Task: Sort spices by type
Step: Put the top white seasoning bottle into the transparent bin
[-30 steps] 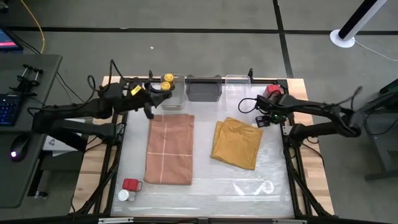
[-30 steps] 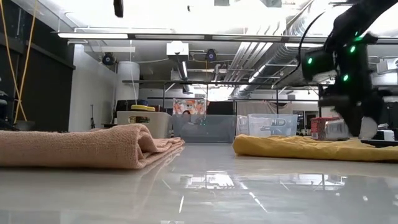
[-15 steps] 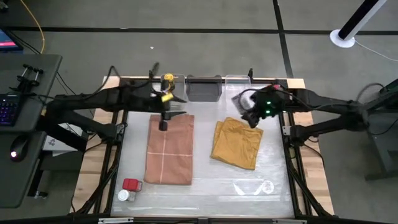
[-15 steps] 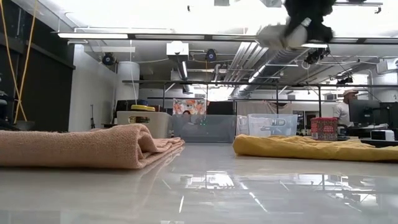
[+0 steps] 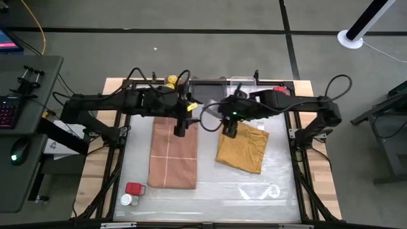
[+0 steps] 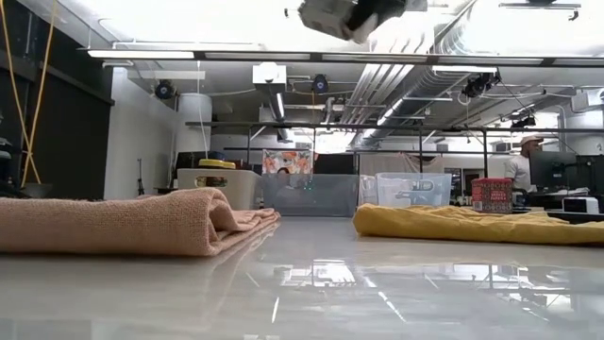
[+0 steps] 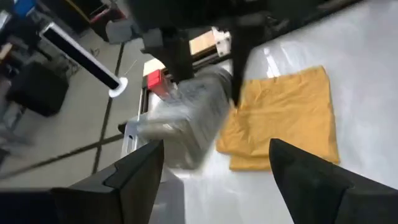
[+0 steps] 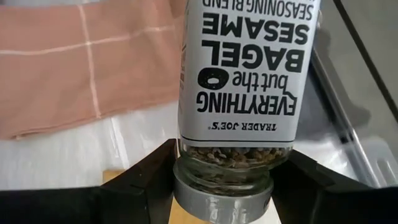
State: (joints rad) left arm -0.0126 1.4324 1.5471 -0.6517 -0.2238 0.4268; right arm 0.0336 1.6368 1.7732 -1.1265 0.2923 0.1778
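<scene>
I count two red tins (image 5: 134, 188) (image 5: 278, 91), two shakers (image 5: 127, 200) (image 8: 239, 93), two yellow-lidded jars (image 5: 172, 80), two folded cloths (image 5: 173, 152) (image 5: 243, 147).

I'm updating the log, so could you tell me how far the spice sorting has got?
Done: two yellow-lidded jars sit at the back. In hand: the right gripper holds a seasoning shaker aloft; the left gripper is open, empty. Left: a red tin and white-topped shaker wait front-left.

floor (image 5: 191, 19): grey, dark seams | ceiling (image 6: 236, 28): bright, exposed ducts | desk (image 5: 25, 133): left
</scene>
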